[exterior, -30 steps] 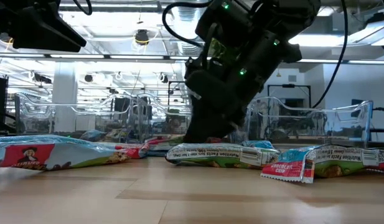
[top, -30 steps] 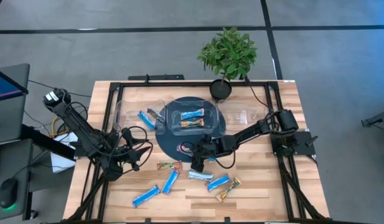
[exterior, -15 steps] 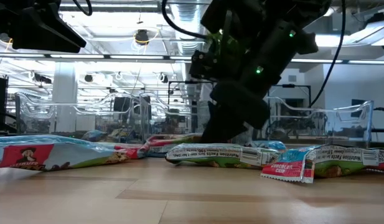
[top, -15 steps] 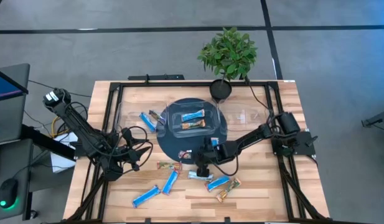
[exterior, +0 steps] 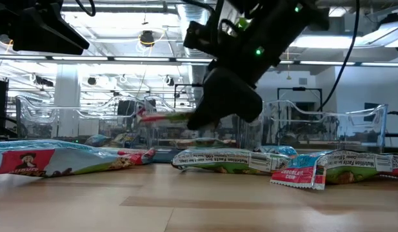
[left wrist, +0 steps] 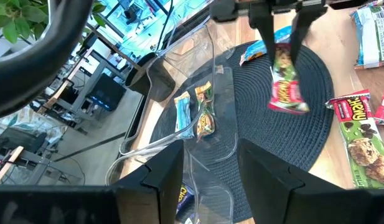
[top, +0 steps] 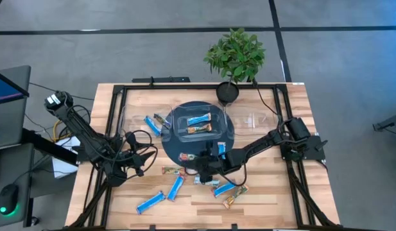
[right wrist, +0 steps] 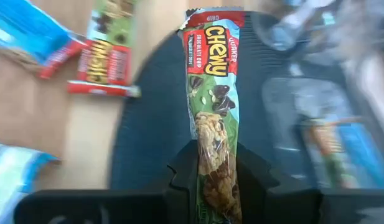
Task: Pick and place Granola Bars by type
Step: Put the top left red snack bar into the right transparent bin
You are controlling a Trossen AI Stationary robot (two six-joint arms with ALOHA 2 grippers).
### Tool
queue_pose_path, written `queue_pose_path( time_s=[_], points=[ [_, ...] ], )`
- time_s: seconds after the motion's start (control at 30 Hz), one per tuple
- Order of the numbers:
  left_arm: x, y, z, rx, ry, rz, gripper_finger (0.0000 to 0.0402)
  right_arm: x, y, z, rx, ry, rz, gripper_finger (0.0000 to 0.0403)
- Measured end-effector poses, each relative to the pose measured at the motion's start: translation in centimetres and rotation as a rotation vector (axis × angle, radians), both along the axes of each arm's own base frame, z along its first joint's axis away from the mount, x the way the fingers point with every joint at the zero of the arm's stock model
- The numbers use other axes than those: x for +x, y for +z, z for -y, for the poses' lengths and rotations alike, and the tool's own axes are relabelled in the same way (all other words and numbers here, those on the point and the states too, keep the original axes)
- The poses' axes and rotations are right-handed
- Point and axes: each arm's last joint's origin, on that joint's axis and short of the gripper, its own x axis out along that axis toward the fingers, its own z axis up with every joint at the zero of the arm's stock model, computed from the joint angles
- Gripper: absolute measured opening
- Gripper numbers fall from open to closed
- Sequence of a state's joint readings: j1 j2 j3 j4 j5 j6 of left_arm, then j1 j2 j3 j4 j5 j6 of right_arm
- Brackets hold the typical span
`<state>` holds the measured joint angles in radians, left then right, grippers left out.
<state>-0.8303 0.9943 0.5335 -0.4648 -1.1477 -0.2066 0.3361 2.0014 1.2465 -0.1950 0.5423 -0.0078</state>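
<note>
My right gripper is shut on a granola bar in a green and red wrapper with chocolate-chip print. It holds the bar above the near edge of the dark round mat. The bar also shows in the low view and in the left wrist view. My left gripper waits open and empty at the table's left. Several blue bars and one more green and red bar lie flat on the wood. My right gripper pinches one end of the bar between its two fingers. The arm comes from the table's right. The bar runs along the fingers and sticks out past them. It is lifted clear of the table and about level in the low view.
A clear container with a blue bar and a tan bar sits on the round mat. Another blue bar lies in a clear tray to its left. A potted plant stands at the far edge. A black frame rims the table.
My right gripper was down at the table among the bars near the mat's near edge. It has gone up and a little toward the table's left with the green and red bar, which is now lifted clear and about level.
</note>
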Motion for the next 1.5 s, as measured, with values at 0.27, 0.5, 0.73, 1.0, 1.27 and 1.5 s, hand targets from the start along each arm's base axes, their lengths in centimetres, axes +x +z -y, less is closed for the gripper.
queue_pose_path(
  time_s=[0.27,0.5,0.73,1.0,1.27,1.5],
  points=[
    [0.0,0.0,0.0,0.0,0.0,0.0,0.0146,-1.7,2.9,-0.7,-0.246,-0.188,-0.09,0.0062],
    [-0.1,-0.1,-0.1,-0.005,0.008,-0.004,0.0146,-4.6,6.2,-0.2,-0.266,-0.428,-0.075,0.0062],
    [-0.1,-0.1,-0.1,-0.005,0.01,-0.006,0.0146,-8.6,8.0,1.7,-0.313,-0.675,-0.148,0.0062],
    [-0.2,-0.2,-0.2,-0.005,0.018,-0.005,0.0146,-9.9,7.9,3.3,-0.375,-0.735,-0.244,0.0062],
    [-0.2,-0.2,-0.2,-0.006,0.016,-0.009,0.0146,-11.5,6.2,6.0,-0.358,-0.872,-0.33,0.0062],
    [-0.2,-0.2,-0.2,-0.006,0.016,-0.008,0.0146,-13.3,5.7,7.7,-0.272,-1.024,-0.37,0.0062]
  ],
)
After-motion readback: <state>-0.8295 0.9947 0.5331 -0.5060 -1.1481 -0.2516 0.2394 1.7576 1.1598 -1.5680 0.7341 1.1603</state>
